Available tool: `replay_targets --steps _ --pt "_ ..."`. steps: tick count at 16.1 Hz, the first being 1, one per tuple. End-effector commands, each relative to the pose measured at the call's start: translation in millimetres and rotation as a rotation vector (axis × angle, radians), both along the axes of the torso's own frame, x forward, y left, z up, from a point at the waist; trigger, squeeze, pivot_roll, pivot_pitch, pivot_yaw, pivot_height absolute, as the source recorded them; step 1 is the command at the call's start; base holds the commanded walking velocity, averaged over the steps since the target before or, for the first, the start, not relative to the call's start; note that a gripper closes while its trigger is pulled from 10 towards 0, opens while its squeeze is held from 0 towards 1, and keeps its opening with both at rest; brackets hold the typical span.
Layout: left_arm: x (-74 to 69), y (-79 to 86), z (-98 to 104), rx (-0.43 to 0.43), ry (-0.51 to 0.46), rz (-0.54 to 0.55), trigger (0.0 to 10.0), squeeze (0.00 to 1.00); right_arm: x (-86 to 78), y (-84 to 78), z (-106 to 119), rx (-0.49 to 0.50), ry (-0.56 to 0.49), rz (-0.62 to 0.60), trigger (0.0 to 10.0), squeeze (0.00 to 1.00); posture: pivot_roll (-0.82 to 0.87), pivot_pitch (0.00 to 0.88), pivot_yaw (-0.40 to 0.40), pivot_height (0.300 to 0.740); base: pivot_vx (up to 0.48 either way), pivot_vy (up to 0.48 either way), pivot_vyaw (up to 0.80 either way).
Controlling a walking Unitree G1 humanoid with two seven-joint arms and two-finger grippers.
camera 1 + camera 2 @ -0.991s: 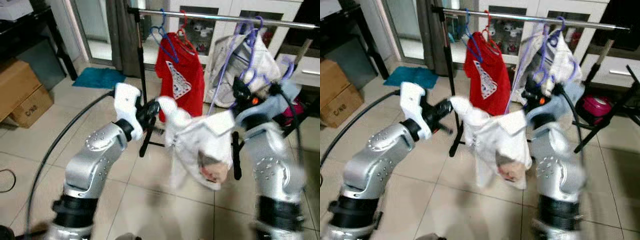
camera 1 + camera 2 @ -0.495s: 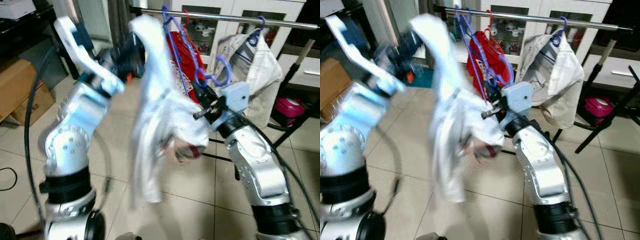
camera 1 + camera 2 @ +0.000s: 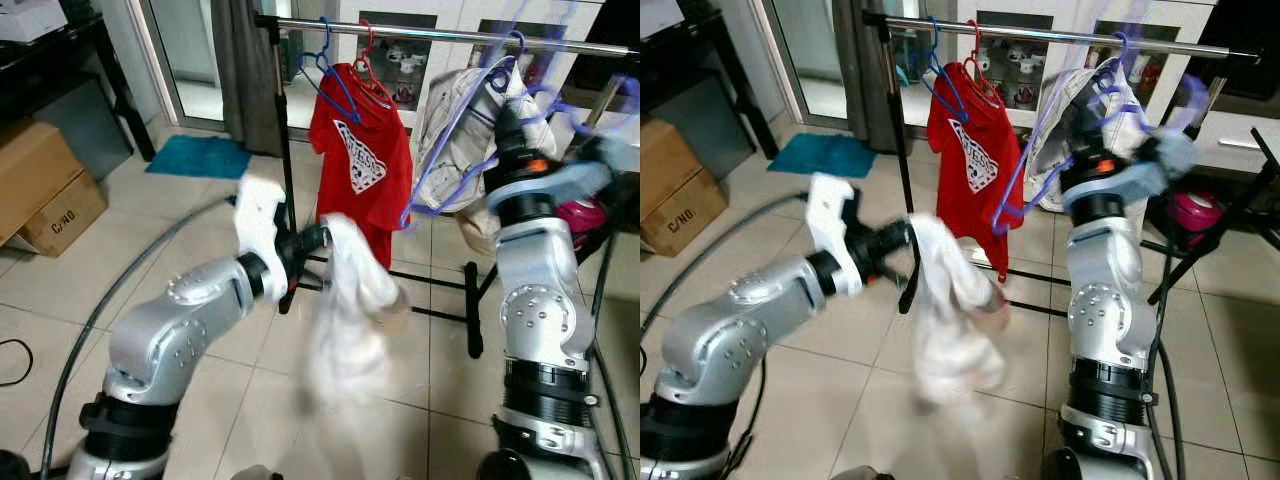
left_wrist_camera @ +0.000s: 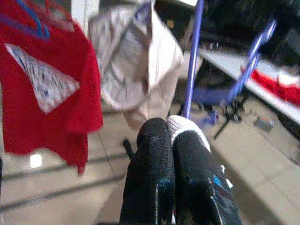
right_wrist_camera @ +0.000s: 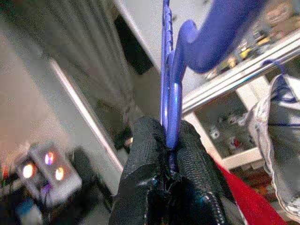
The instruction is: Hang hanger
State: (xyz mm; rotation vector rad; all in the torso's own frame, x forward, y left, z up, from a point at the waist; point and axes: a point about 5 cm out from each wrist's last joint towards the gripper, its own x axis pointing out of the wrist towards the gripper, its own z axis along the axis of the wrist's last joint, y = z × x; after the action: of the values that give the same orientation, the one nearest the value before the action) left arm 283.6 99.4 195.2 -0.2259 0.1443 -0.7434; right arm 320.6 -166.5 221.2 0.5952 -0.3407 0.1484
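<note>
**Hanger held high, just under the rail**

Here the right gripper (image 5: 168, 154) is seen pressed together on the purple hanger (image 3: 455, 120), pinched near the neck below the hook, as the right wrist view shows. In the head views the gripper is raised at the robot's right, close below the rail (image 3: 450, 35), with the hook blurred to the right of the fingers, also below the rail. From the grip the hanger's long side runs down and toward the robot's left, slanted, not level. The hook points to the right; which way it opens cannot be told through the blur.

The left gripper (image 4: 173, 140) is closed on a fold of white cloth (image 3: 350, 300), held lower and to the left, well apart from the rail. The cloth hangs down from those fingers; it is not on the hanger.

On the rail a red shirt (image 3: 360, 160) and a pale shirt (image 3: 460, 150) are hung. The gap between them lies well left of the hook, so the right arm is judged the nearer for hooking on.
</note>
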Motion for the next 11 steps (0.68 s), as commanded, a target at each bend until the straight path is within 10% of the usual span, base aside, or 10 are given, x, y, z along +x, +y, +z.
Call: replay_targets --steps 1,3,4,6,7,8,10,11 --pt "2.1 10.1 7.9 0.012 -0.037 0.038 0.0 0.0 -3.0 0.7 -11.9 -0.054 0.071 -0.02 0.0 0.0 -0.08 0.0 0.049 0.74 0.0 0.0 0.0" --pt "0.7 42.3 -19.6 0.148 0.03 0.232 0.0 0.0 -20.8 -5.4 -46.4 -0.4 0.241 -0.012 0.0 0.0 -0.09 0.0 0.053 0.74 0.0 0.0 0.0" --pt "-1.7 49.2 -23.6 0.133 0.031 0.284 3.4 0.0 -30.8 -6.0 -57.7 -0.486 0.311 0.009 0.0 0.0 -0.1 0.0 0.05 0.74 0.0 0.0 0.0" --pt "-1.7 49.2 -23.6 0.133 0.031 0.284 3.4 0.0 -30.8 -6.0 -57.7 -0.486 0.311 0.009 0.0 0.0 -0.1 0.0 0.05 0.74 0.0 0.0 0.0" --pt "-3.6 60.7 -37.6 0.186 0.047 0.462 10.0 0.0 -46.7 -10.4 -78.2 -0.514 0.422 -0.02 10.0 0.0 -0.11 0.001 0.047 0.74 0.0 0.0 0.0" --pt "-5.8 73.8 -53.7 0.261 0.115 0.676 10.0 0.0 -56.2 -12.9 -90.8 -0.505 0.494 -0.065 10.0 0.0 -0.11 0.001 0.051 0.74 0.0 0.0 0.0" --pt "-8.0 71.2 -46.2 -0.007 0.062 0.632 10.0 0.0 -57.6 -9.4 -89.4 -0.51 0.5 -0.069 10.0 0.0 -0.11 0.004 0.057 0.74 0.0 0.0 0.0" --pt "-8.6 72.8 -45.3 -0.009 0.055 0.649 10.0 0.0 -58.5 -8.2 -88.7 -0.51 0.503 -0.065 10.0 0.0 -0.11 0.005 0.057 0.74 0.0 0.0 0.0"
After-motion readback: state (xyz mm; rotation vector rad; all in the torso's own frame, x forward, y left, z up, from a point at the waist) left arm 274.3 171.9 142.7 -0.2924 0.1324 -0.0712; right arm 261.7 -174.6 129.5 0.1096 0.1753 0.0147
